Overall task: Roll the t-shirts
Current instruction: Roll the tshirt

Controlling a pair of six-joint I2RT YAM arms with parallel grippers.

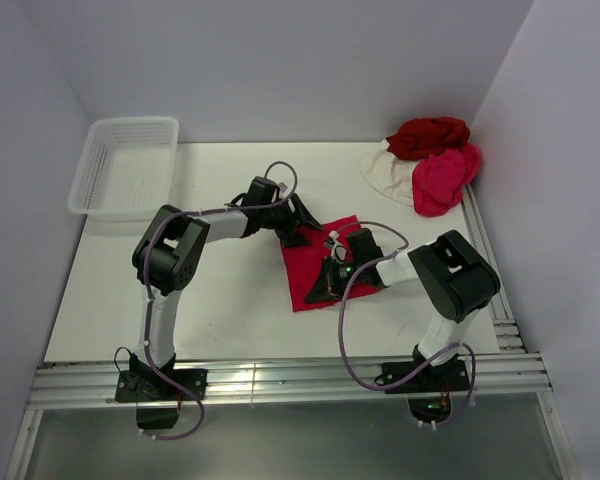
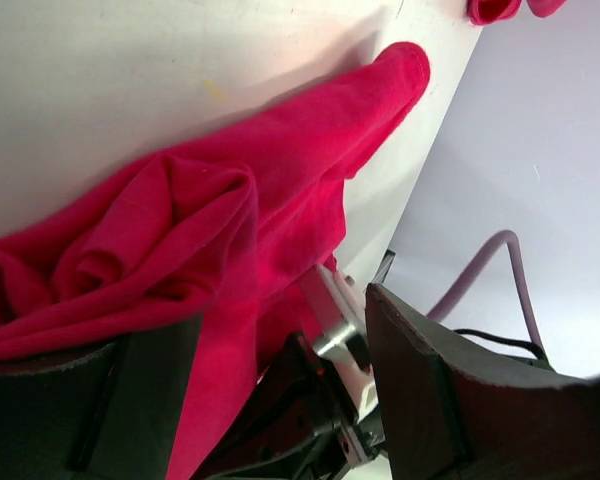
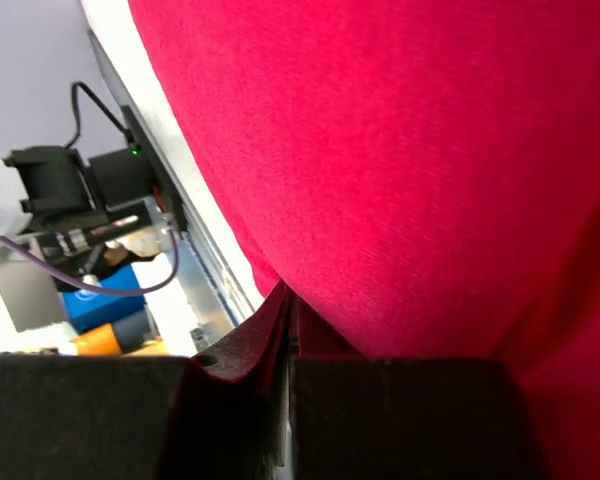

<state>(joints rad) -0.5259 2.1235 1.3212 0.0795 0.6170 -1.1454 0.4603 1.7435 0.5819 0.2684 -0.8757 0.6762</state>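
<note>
A bright crimson t-shirt (image 1: pixel 312 268) lies folded and partly bunched in the middle of the table. My left gripper (image 1: pixel 298 230) is at its far edge. In the left wrist view its fingers (image 2: pixel 430 390) stand wide apart, with crumpled crimson fabric (image 2: pixel 230 220) in front of and between them. My right gripper (image 1: pixel 330 281) is at the shirt's near left part. In the right wrist view (image 3: pixel 288 340) its jaws are pressed together on a fold of the crimson fabric (image 3: pixel 400 150). A dark red t-shirt (image 1: pixel 428 135), a pink-red one (image 1: pixel 445 176) and a whitish one (image 1: pixel 386 172) are piled at the back right.
A white plastic mesh basket (image 1: pixel 125 165) stands at the back left. Walls close in the table on the left, back and right. Metal rails (image 1: pixel 280 382) run along the near edge, and also up the right side.
</note>
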